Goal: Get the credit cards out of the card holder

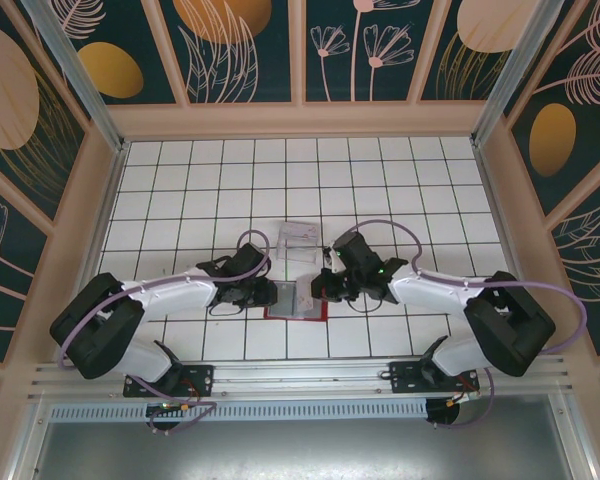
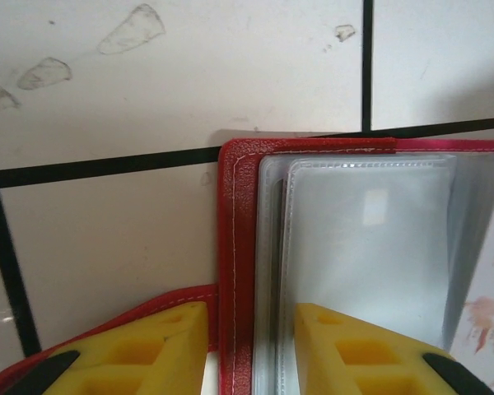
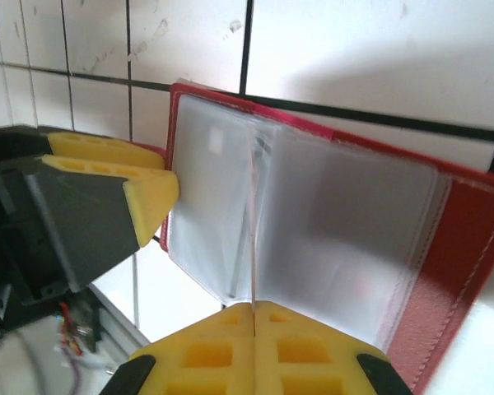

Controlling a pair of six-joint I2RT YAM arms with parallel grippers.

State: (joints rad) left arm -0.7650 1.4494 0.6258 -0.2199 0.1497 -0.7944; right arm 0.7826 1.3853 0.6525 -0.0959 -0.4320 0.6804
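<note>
The red card holder lies open on the white tiled table, its clear plastic sleeves facing up. My left gripper is partly open, and its yellow fingers straddle the holder's stitched red edge, one on the red tab and one on a sleeve. My right gripper is shut on the near edge of a thin whitish credit card that stands edge-on among the sleeves. In the left wrist view the same card shows an orange flower print. From above, both grippers meet over the holder.
A clear plastic box stands just behind the holder. The left gripper's yellow finger sits close to the holder's left edge in the right wrist view. Open tiles stretch to the back and both sides, with wooden walls around the table.
</note>
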